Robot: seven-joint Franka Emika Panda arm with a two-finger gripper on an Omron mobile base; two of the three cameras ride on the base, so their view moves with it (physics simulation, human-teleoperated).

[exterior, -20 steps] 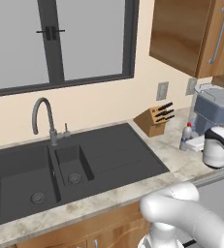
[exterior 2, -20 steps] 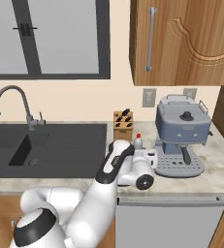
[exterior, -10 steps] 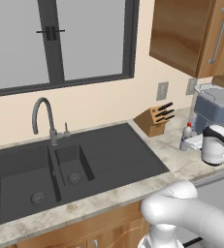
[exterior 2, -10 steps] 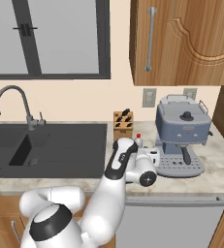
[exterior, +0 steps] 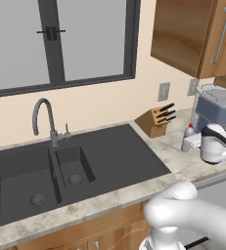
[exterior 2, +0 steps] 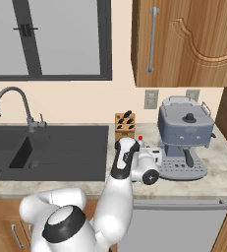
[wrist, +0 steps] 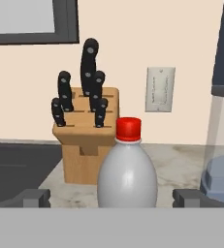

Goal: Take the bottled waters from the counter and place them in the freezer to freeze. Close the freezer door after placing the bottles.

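Beige marbled counter running across both base views, carrying everything below. Dark double sink sunk into it at 9 o'clock of the right base view, curved grey tap rising at its back edge. Blue-grey coffee machine standing at 3 o'clock in the right base view, against the wall under two pale wall outlets. White arm reaching up from the base, wrist bent over the counter just left of the coffee machine. Wooden knife block with black handles set near the wall, between sink and coffee machine; seen at 10 o'clock in the hand view, behind the bottle. Red-capped bottled water upright on the counter, dead centre at 6 o'clock of the hand view, in front of the knife block; only its cap peeking above the wrist in the right base view. Gripper with finger tips spread wide, one on either side of the bottle, apart from it, nothing pinched.
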